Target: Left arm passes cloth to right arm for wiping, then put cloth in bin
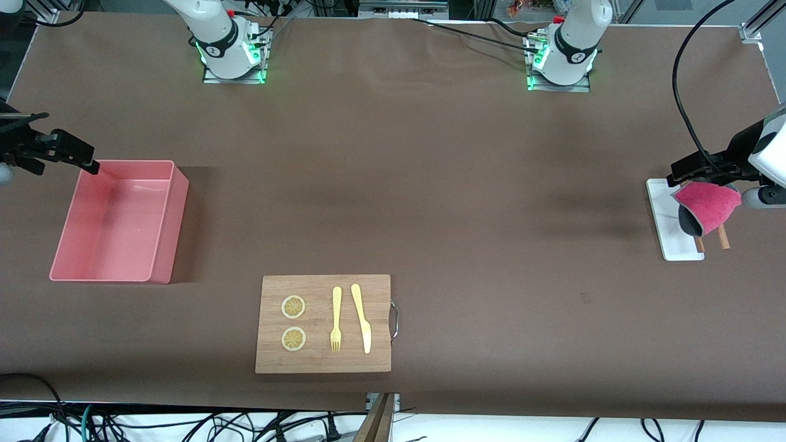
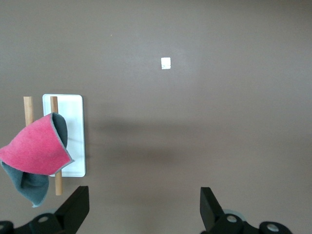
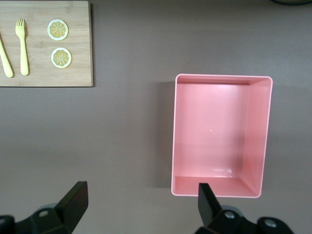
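Observation:
The magenta-red cloth (image 1: 709, 205) with a grey back hangs folded over two level wooden rods above a small flat white tray (image 1: 666, 230) at the left arm's end of the table. My left gripper (image 1: 688, 170) is open and empty, just above and beside the cloth. In the left wrist view the cloth (image 2: 34, 148) lies off to one side of the open left gripper (image 2: 145, 204), not between the jaws. The salmon-pink bin (image 1: 175, 221) is empty at the right arm's end. My right gripper (image 1: 70, 147) is open and empty over the bin's corner (image 3: 214, 136).
A wooden board (image 1: 322, 362) with two lemon slices, a yellow fork and a yellow knife lies near the front camera; it also shows in the right wrist view (image 3: 44, 73). A small white square (image 2: 165, 63) lies on the brown table.

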